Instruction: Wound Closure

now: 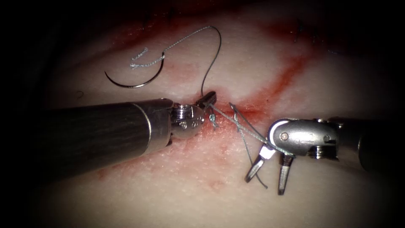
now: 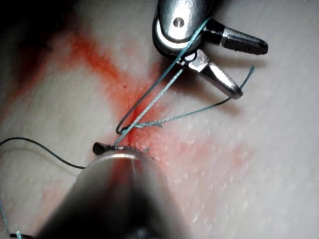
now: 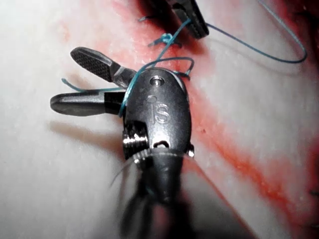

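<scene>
The tissue (image 1: 295,198) lay pale beneath both tools, streaked with red fluid (image 1: 291,76) along the cut (image 1: 249,107). Your left tool (image 1: 206,99) entered from nine o'clock, its shaft nearly level, jaws closed on the thread (image 1: 242,126) just left of the cut, beside a knot (image 1: 214,121). Your right tool (image 1: 270,169) entered from three o'clock, wrist bent so its jaws pointed toward six o'clock, spread apart and gripping nothing; the thread was looped around its wrist. The needle (image 1: 135,82) lay free on the tissue at eleven o'clock from the left tool, unheld, left of the cut, trailing thread.
</scene>
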You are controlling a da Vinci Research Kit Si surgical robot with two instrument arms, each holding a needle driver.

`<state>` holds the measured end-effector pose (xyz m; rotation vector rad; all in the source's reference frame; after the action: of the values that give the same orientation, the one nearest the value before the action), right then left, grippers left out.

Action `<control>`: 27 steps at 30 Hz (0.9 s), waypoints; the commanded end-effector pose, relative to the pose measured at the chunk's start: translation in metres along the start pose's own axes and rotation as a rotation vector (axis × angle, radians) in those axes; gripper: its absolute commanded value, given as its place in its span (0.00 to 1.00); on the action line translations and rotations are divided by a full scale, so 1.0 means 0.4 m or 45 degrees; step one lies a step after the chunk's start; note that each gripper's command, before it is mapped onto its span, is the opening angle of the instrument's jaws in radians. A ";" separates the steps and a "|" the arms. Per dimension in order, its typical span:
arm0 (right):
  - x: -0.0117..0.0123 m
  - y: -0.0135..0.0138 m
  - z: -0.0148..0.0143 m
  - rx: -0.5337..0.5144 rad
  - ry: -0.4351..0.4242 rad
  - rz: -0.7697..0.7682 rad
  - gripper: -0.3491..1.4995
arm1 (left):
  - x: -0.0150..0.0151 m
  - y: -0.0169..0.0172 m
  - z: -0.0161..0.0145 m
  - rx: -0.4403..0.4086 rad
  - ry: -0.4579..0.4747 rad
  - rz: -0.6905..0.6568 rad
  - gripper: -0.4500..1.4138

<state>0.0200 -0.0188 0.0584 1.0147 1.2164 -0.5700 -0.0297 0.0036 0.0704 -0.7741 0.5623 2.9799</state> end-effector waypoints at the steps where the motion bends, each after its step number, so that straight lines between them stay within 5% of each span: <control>1: -0.0019 0.0027 0.0019 -0.024 -0.002 -0.002 0.78 | 0.0005 0.0013 0.0021 -0.005 -0.001 -0.001 0.00; 9: -0.0031 0.0058 0.0042 -0.082 -0.015 0.002 0.78 | 0.0000 0.0019 0.0023 -0.012 -0.006 -0.004 0.00; 18: -0.0084 0.0039 0.0065 -0.072 -0.045 -0.020 0.67 | -0.0005 0.0016 0.0015 -0.014 -0.008 -0.010 0.00; 19: -0.0086 0.0039 0.0064 -0.072 -0.046 -0.020 0.62 | -0.0006 0.0016 0.0014 -0.013 -0.011 -0.011 0.00; 22: -0.0087 0.0043 0.0055 -0.039 -0.046 -0.003 0.00 | -0.0005 0.0017 0.0013 -0.013 -0.012 -0.011 0.00; 27: -0.0082 0.0074 0.0032 -0.117 -0.015 0.009 0.00 | 0.0003 0.0032 -0.0003 -0.014 -0.009 -0.008 0.00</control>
<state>0.0212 -0.0189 0.0619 0.9349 1.2152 -0.5056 -0.0293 0.0023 0.0698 -0.7624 0.5418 2.9812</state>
